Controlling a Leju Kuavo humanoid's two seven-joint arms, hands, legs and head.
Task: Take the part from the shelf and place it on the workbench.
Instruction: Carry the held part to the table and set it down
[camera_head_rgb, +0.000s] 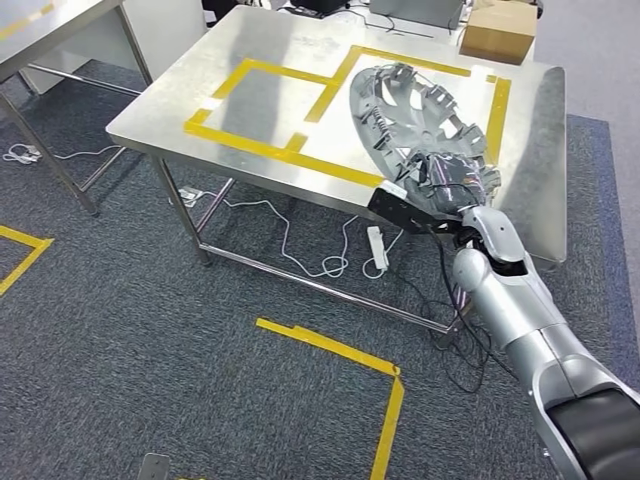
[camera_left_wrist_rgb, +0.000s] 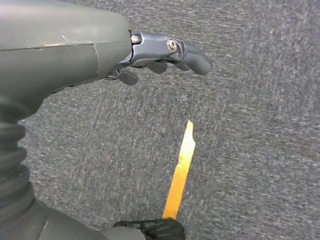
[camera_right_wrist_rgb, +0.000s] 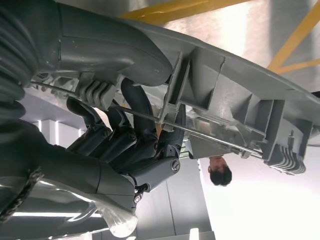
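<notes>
The part is a round silver wheel cover (camera_head_rgb: 411, 110) with spokes and ribbed clips on its back. My right hand (camera_head_rgb: 445, 190) grips its near rim and holds it tilted over the steel workbench (camera_head_rgb: 249, 120), above the right yellow-taped square. In the right wrist view the dark fingers (camera_right_wrist_rgb: 128, 135) curl around the cover's ribbed rim (camera_right_wrist_rgb: 226, 100), with the thumb on the other side. My left hand (camera_left_wrist_rgb: 166, 52) hangs over grey carpet with its fingers apart and nothing in it.
Yellow tape marks two squares on the workbench; the left square (camera_head_rgb: 256, 100) is bare. A cardboard box (camera_head_rgb: 498, 30) sits at the far right corner. A power strip and cables (camera_head_rgb: 375, 250) lie under the table. Yellow tape lines (camera_head_rgb: 340, 350) cross the carpet.
</notes>
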